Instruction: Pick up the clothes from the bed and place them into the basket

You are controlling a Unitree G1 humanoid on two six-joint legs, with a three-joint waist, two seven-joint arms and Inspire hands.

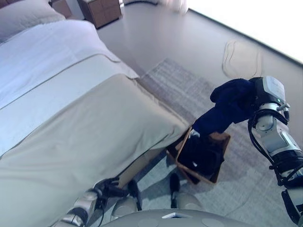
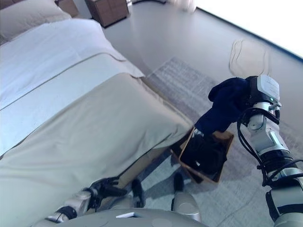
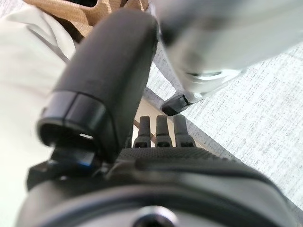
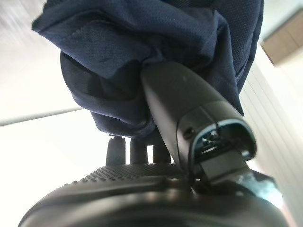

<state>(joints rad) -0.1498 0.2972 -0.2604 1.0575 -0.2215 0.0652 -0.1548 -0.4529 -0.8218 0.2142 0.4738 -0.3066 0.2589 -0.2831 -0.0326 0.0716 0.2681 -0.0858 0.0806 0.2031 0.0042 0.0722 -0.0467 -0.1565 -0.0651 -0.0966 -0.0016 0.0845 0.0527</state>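
Observation:
My right hand (image 4: 180, 99) is shut on a navy blue garment (image 1: 229, 106), thumb pressed into the bunched cloth (image 4: 142, 56). It holds the garment above the brown basket (image 1: 221, 141) on the floor by the bed's corner. The garment's lower end hangs down to the basket's rim. Dark clothing (image 1: 201, 153) lies inside the basket. My left hand (image 1: 111, 187) hangs low beside the bed's near edge with straight fingers, holding nothing; its thumb (image 3: 109, 71) shows in the left wrist view.
The bed (image 1: 71, 118) with a beige cover and white sheet takes up the left side, with a pillow (image 1: 23, 16) at its head. A grey rug (image 1: 180, 90) lies under the basket. A wooden nightstand (image 1: 99, 10) stands at the back.

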